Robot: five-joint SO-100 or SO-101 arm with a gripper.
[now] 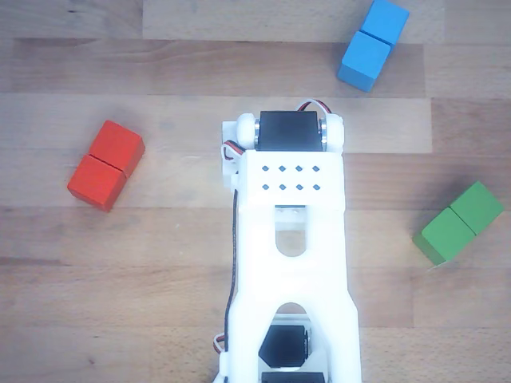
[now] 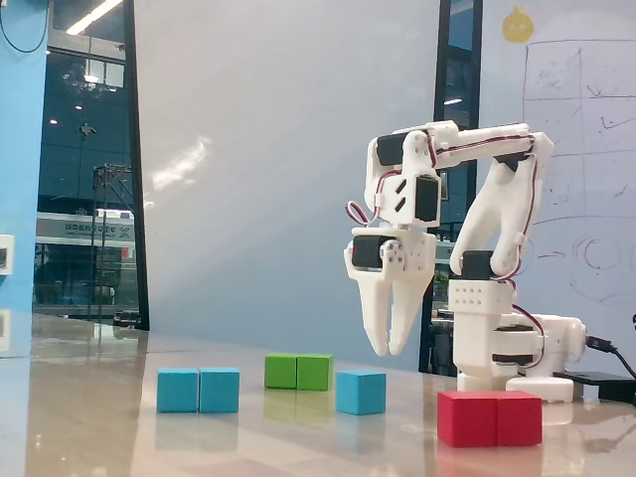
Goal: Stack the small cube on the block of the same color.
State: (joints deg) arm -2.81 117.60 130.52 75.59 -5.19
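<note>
In the fixed view the small light-blue cube (image 2: 360,392) sits on the table, between the green block and the red block. The light-blue oblong block (image 2: 199,390) lies further left; in the other view it (image 1: 373,44) lies at the top right. My gripper (image 2: 389,351) points straight down and hangs a little above the table, just above and right of the small cube. Its jaws are together and hold nothing. In the other view the white arm (image 1: 291,239) covers the gripper and the small cube.
A green oblong block (image 2: 298,372) (image 1: 459,222) lies behind the cube. A red oblong block (image 2: 490,417) (image 1: 105,165) lies nearest the fixed camera, in front of the arm's base (image 2: 502,343). The table is light wood.
</note>
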